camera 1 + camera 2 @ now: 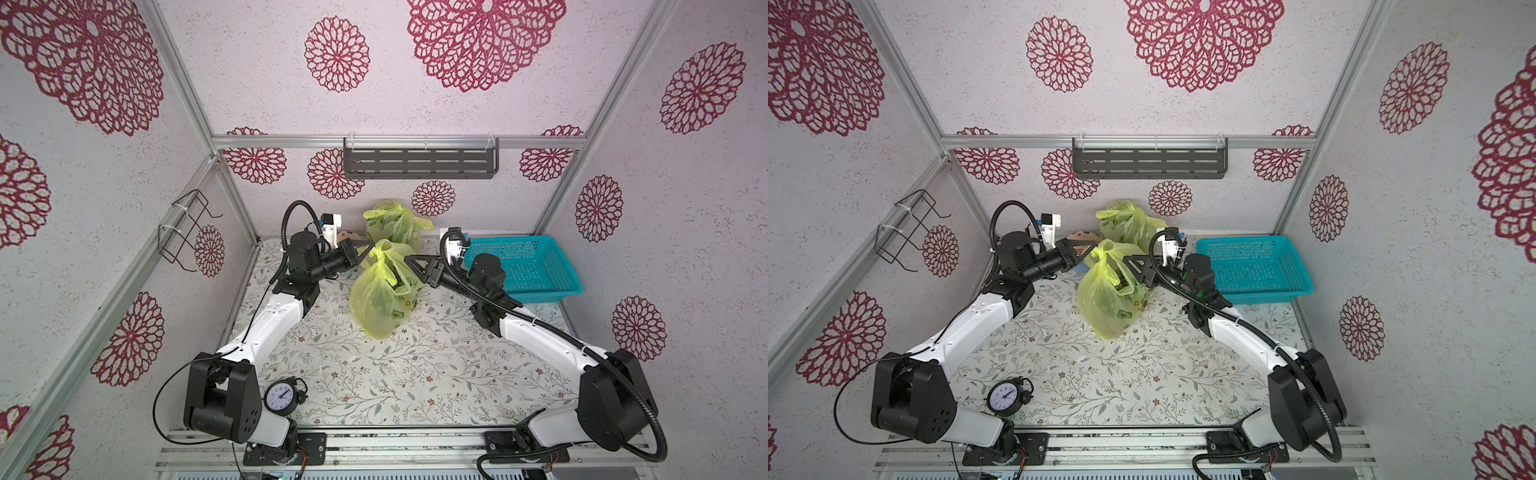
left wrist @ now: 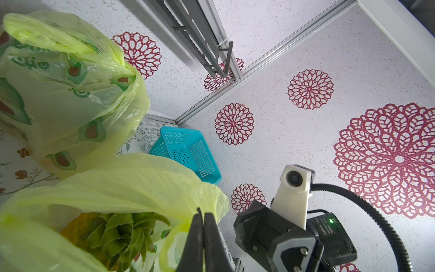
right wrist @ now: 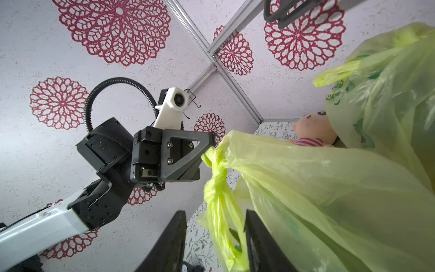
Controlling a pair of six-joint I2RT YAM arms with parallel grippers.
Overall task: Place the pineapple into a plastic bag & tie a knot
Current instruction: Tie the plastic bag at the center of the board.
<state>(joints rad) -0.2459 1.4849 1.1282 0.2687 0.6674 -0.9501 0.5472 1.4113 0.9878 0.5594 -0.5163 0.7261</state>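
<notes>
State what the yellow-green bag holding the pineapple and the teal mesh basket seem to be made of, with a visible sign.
The yellow-green bag: thin, glossy plastic film; it crinkles and its contents show through. The teal mesh basket: probably rigid moulded plastic; evenly perforated walls.

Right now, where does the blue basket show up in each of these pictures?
In a top view: basket right of the middle, behind the right arm.
In a top view: basket in the same spot, slightly further left.
Left wrist: basket just beyond the front bag, by the wall corner.
Right wrist: not in it.
Shared landmark: the front bag, in all four.
</notes>
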